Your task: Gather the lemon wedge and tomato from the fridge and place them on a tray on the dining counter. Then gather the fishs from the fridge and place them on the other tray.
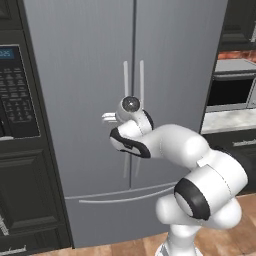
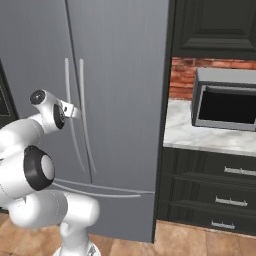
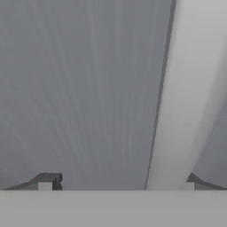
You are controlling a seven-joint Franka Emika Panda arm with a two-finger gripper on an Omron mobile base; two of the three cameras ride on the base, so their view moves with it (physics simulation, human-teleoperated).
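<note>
**Hand view: spread fingers at the fridge handle, doors shut**

Hand view puts me very near the fridge (image 3: 80, 88). Its grey steel door takes most of the picture, and one pale handle (image 3: 186, 102) runs through the right part, from top to bottom. I see my two dark fingertips (image 3: 48, 181) far apart at the bottom edge, so the hand (image 3: 119, 182) is spread wide and pinches nothing. The handle stands between the tips, nearer to the right one. I cannot tell if a finger touches it.

From the left base view, the arm reaches forward from the lower right, and the hand (image 1: 109, 118) is at the left door, just beside the pair of long handles (image 1: 133, 80) at the middle seam. Both doors are closed, and the bottom drawer (image 1: 115, 210) is closed too.

From the right base view, the hand (image 2: 74, 111) meets the same handles (image 2: 74, 85) at about their middle height. To the right of the fridge I see a marble worktop (image 2: 200, 135) with a microwave (image 2: 225, 100) on it, and dark drawers (image 2: 215, 190) under it.
</note>
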